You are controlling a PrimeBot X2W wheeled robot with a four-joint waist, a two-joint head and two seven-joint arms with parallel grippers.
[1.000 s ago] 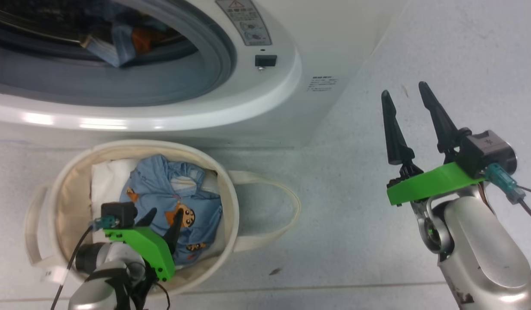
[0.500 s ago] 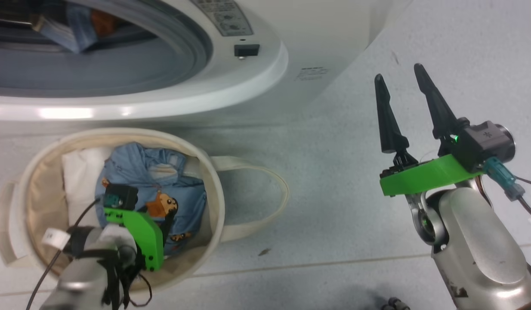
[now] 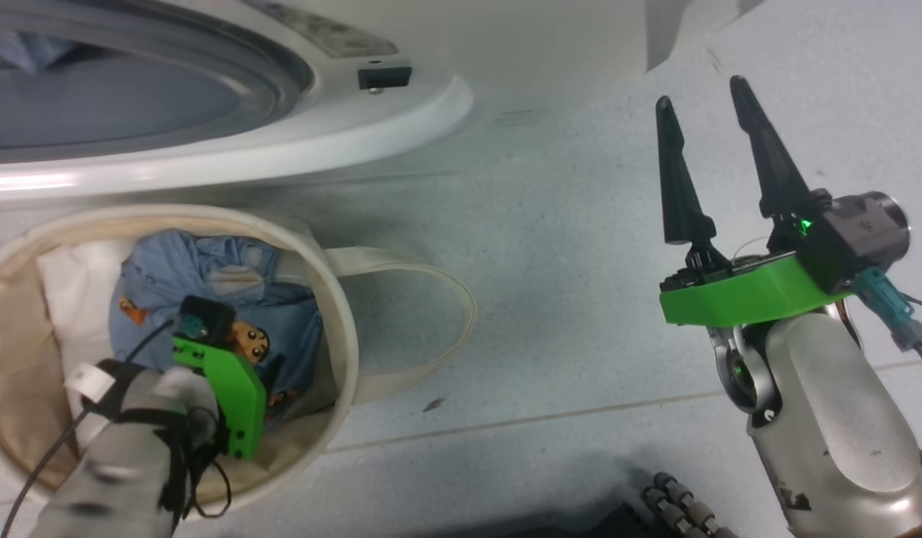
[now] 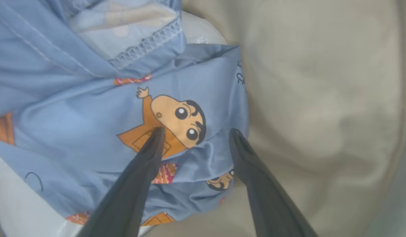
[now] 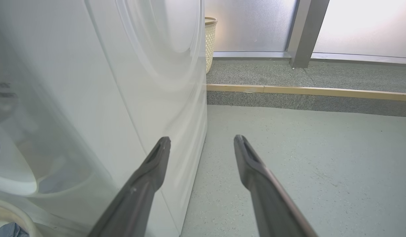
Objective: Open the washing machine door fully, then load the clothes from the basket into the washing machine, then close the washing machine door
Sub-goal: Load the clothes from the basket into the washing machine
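Reaching down into the basket at 8 o'clock of the head view, the left hand is released, its two dark fingers spread wide with nothing pinched between them; in the left wrist view the tips sit at the clothes, one on the orange body of a printed cartoon figure, the other at the bundle's 3 o'clock edge, just beside the cream canvas wall; whether they press into the cloth I cannot tell; the light-blue clothes lie bunched in the basket, beside a white pad on its 9 o'clock side; the basket stands on the pale speckled floor at the foot of the washing machine, its loop handle lying out toward 3 o'clock; the machine's white front ring and grey gasket cross the head view from 10 to 12 o'clock, a black latch block on the ring; the right hand hangs at 3 o'clock, well apart from the basket, above bare floor, fingers parted, pointing to 12 o'clock, grasping nothing; in the right wrist view the machine's white side panel lies at 9 o'clock, grey floor at 3 o'clock, a cream perforated bin at 12 o'clock.
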